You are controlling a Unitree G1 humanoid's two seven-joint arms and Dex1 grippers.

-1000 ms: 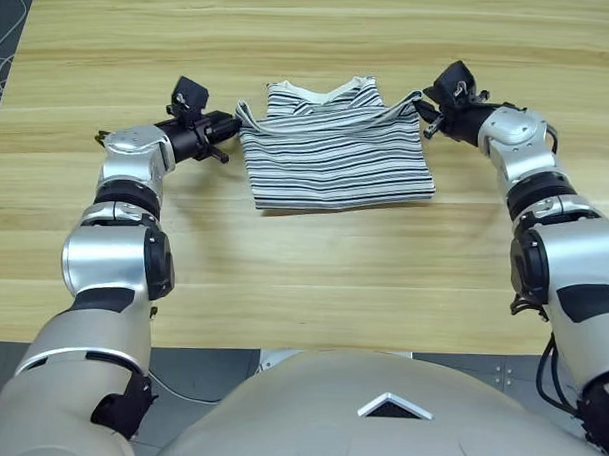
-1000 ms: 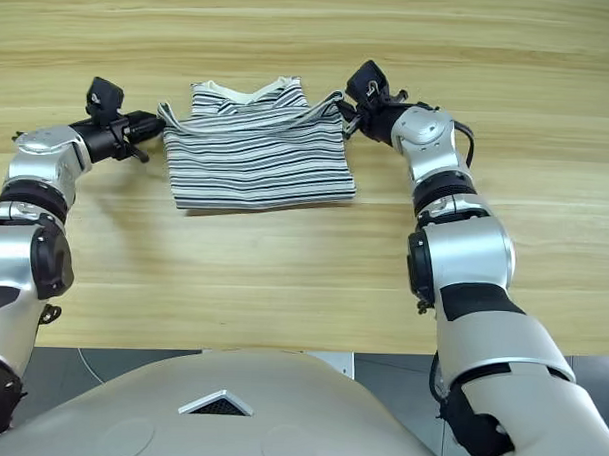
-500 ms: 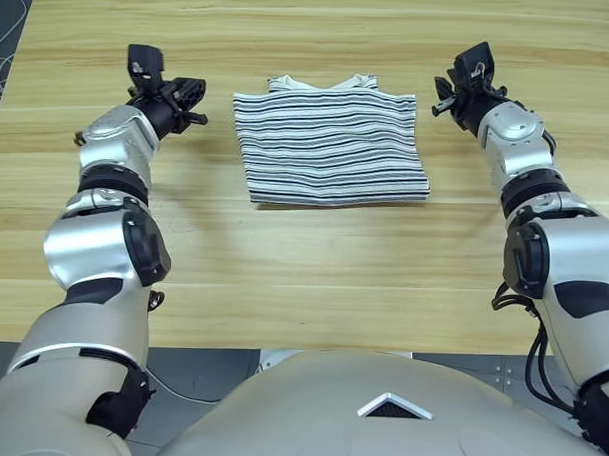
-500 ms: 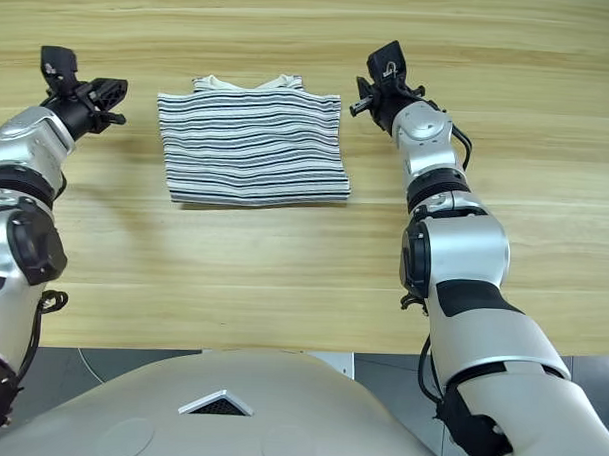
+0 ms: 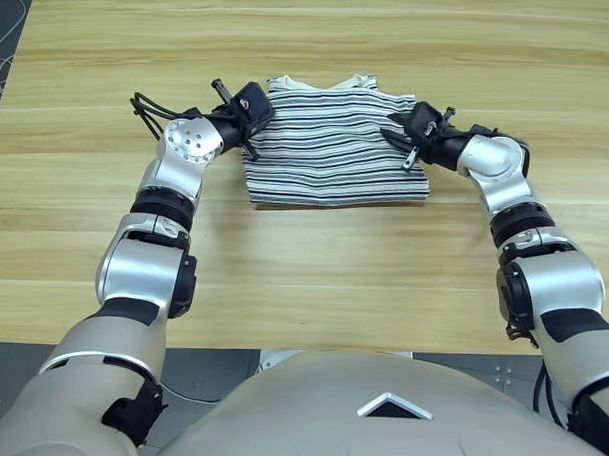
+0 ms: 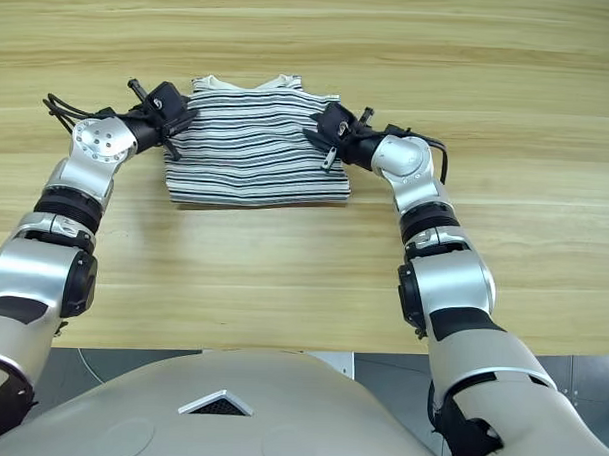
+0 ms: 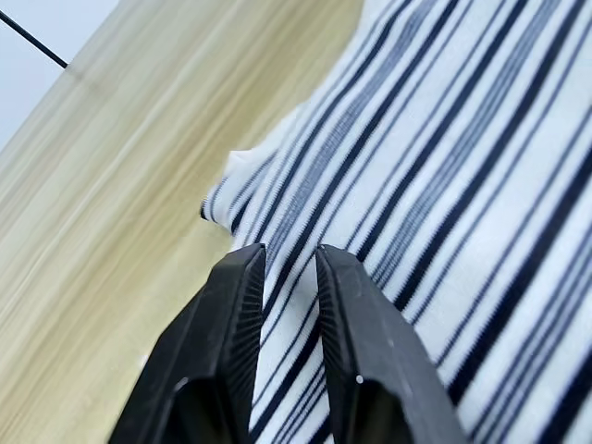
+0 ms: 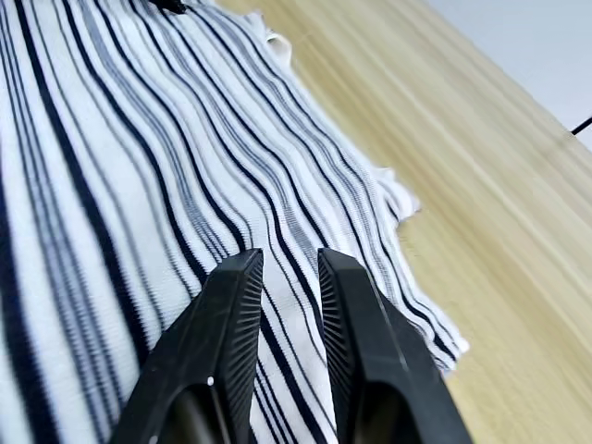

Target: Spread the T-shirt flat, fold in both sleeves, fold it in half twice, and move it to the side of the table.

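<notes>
The striped T-shirt point(image 5: 327, 149) lies folded into a compact rectangle at the middle of the wooden table point(image 5: 302, 288), collar toward the far side. My left gripper point(image 5: 252, 114) rests at the shirt's left edge, near its far corner, fingers close together. My right gripper point(image 5: 400, 139) sits on the shirt's right edge, slightly open. In the left wrist view the gripper point(image 7: 289, 252) points across the striped cloth point(image 7: 462, 185) with nothing between its fingers. The right wrist view has its gripper point(image 8: 289, 254) low over the fabric point(image 8: 111, 185) in the same way.
Bare wood surrounds the shirt on all sides, with wide room to the left, right and front. The table's near edge point(image 5: 280, 347) runs just ahead of my torso. A dark floor strip point(image 5: 3, 37) shows past the table's left end.
A second ago both grippers held the shirt's top layer raised at its corners. Half a second ago they stood apart from it, out to the sides. Now both are back on its side edges.
</notes>
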